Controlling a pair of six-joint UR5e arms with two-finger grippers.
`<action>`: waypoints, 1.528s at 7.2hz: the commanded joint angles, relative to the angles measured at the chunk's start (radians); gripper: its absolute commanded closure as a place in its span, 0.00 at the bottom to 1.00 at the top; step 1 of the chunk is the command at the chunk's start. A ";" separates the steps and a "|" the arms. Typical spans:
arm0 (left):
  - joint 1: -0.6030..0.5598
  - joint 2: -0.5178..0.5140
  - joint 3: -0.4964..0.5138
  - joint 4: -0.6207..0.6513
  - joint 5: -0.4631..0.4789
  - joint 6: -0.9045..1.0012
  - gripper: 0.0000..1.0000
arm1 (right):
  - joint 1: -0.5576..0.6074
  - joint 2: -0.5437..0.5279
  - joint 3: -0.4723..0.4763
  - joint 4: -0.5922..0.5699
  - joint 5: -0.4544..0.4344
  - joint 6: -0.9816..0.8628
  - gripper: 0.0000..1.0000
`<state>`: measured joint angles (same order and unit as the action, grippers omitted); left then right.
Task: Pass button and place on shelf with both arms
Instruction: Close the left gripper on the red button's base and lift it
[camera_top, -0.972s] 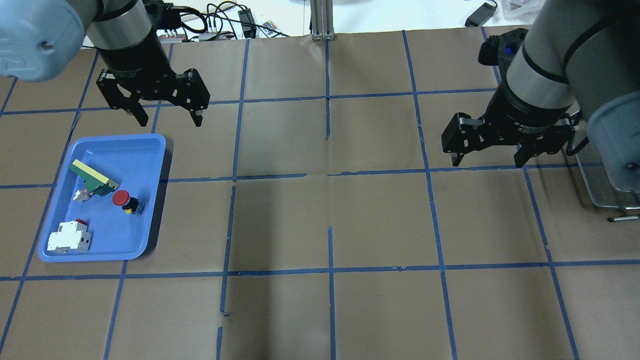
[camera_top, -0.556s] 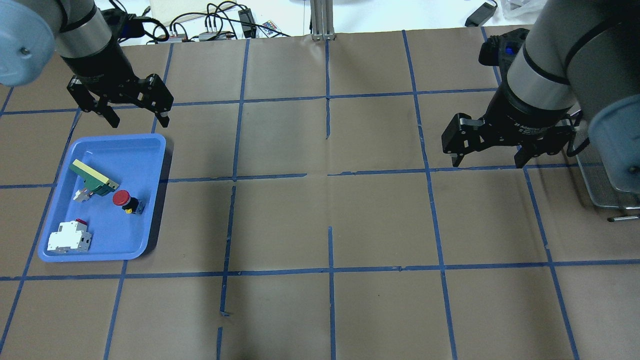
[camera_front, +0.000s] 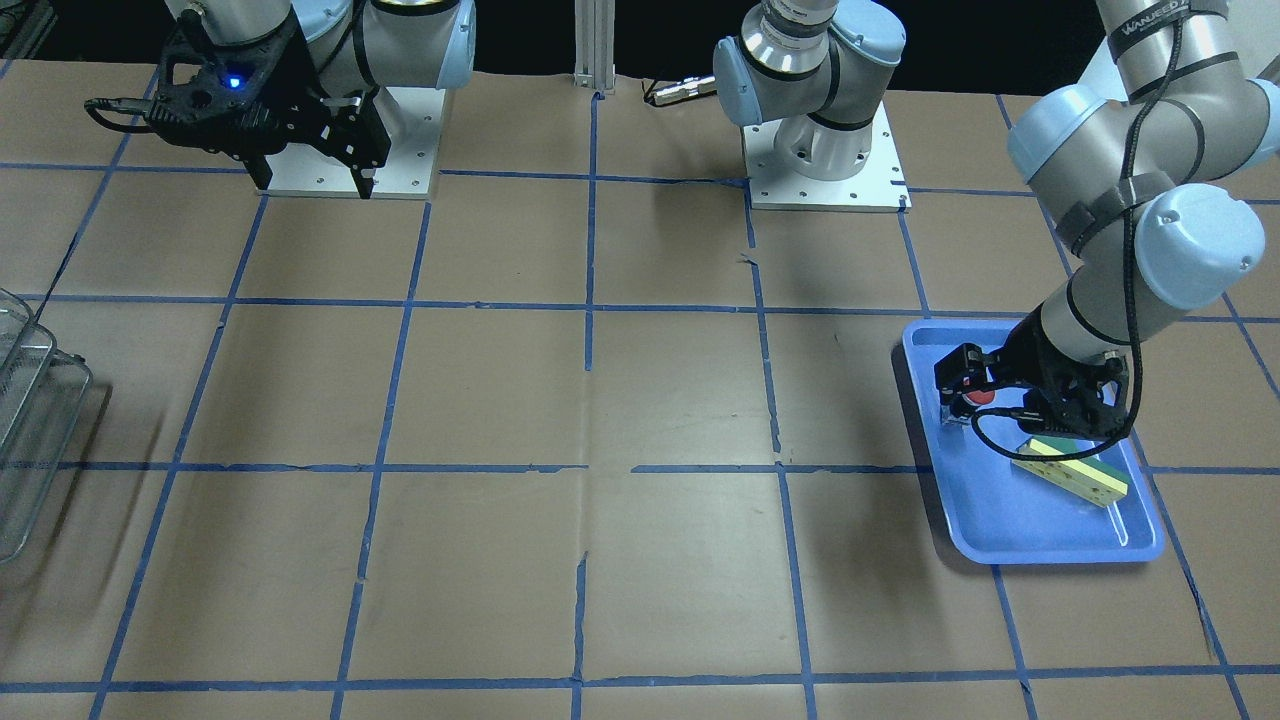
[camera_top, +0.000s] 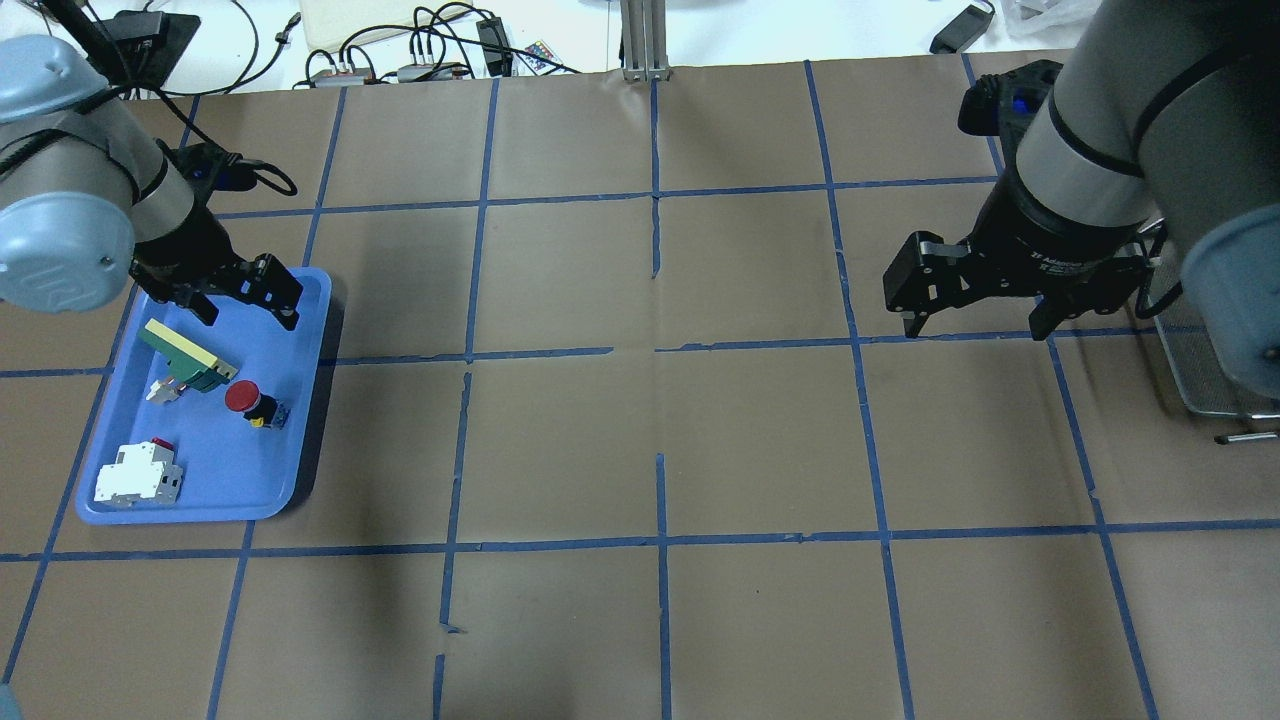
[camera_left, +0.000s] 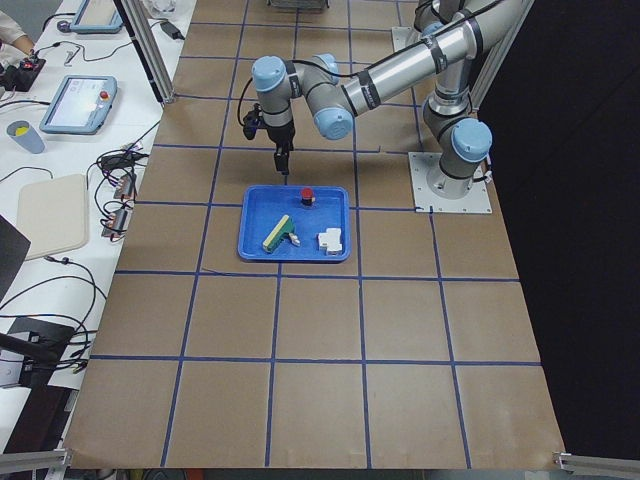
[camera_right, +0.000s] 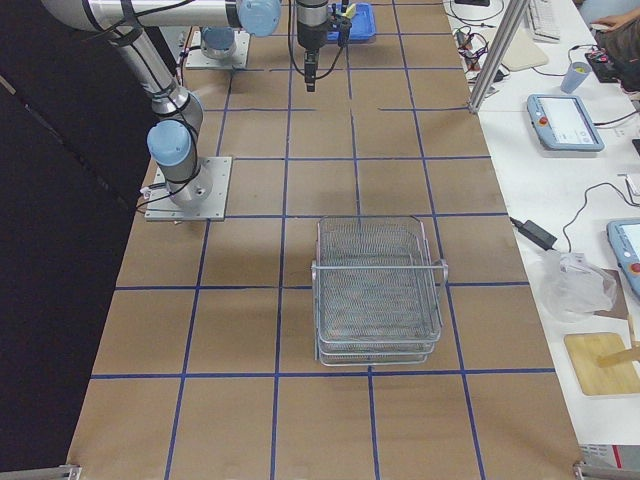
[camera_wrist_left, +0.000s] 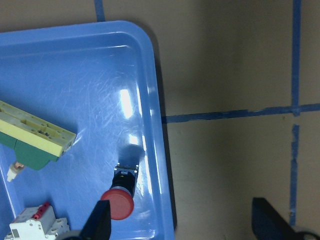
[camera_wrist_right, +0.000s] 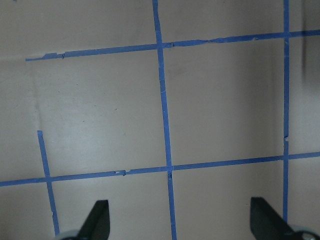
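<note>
button (camera_top: 252, 402) — red cap, black body | tray (camera_top: 225, 470) blue | table (camera_top: 760, 440) brown, blue tape grid | shelf (camera_right: 378, 290) — silver mesh

The silver wire-mesh shelf (camera_front: 40, 420) near the bench's right edge runs out of frame; the black left gripper (camera_front: 1030, 412) half-hides the red-capped button (camera_front: 983, 396).
</note>
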<state>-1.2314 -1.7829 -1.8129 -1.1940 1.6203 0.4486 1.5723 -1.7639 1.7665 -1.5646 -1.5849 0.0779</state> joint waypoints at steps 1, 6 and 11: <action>0.023 -0.018 -0.064 0.054 0.004 0.095 0.00 | 0.000 0.000 0.001 0.001 0.000 -0.003 0.00; 0.110 -0.041 -0.148 0.090 0.001 0.094 0.05 | 0.000 -0.006 0.001 0.002 0.000 0.005 0.00; 0.110 -0.062 -0.134 0.128 0.004 0.108 1.00 | 0.000 0.001 0.001 0.002 0.000 0.005 0.00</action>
<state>-1.1214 -1.8434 -1.9520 -1.0727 1.6241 0.5563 1.5723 -1.7625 1.7671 -1.5631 -1.5861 0.0823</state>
